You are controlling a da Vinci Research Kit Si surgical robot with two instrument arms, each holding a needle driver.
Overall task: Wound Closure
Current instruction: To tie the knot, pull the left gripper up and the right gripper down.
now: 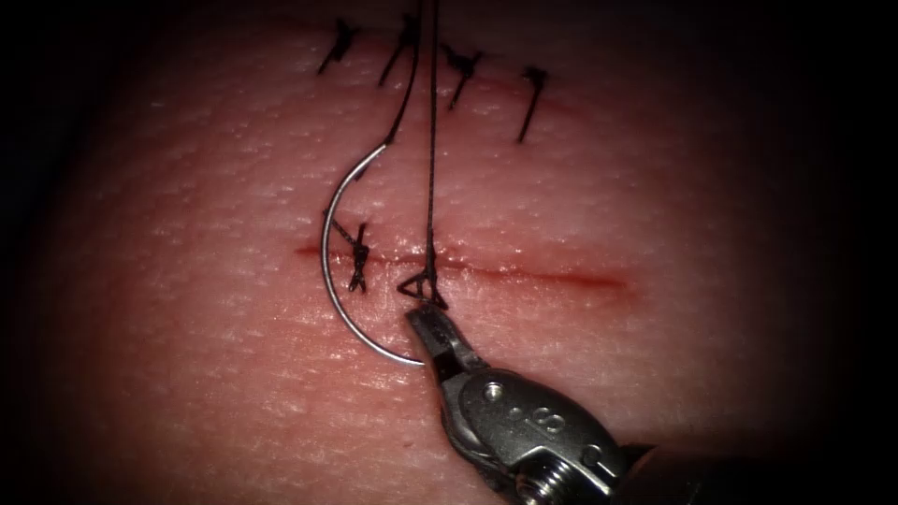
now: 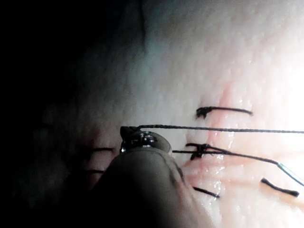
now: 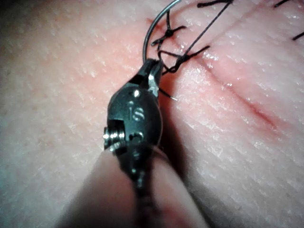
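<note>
a: the jaws first — our right tool (image 1: 432, 329) has them closed together on the thread just below the knot (image 1: 329, 245), and from the right wrist view we judge they are clamped on it. our left tool (image 2: 142, 141) has a taut line of thread (image 1: 431, 140) running off its tip, so we take it as holding thread, though we cannot tell how its jaws stand.

b: and the needle itself?

a: it lies on top of the tissue (image 1: 187, 309), not in it. its curve arcs across the left end of the cut (image 1: 543, 276), and its thread end points away from the right tool.

b: how far along are we?

a: we count one tied stitch (image 1: 358, 254) near the left end and a knot (image 1: 423, 281) forming just right of it. the rest of the cut to the right is open — most of the closing is left, by our reckoning. a row of older stitches (image 1: 458, 70) sits well apart, farther back.

b: surface and room?

a: moist, pebbled skin with thin red fluid (image 1: 580, 279) along the cut, and plenty of free space right of the knot.
</note>
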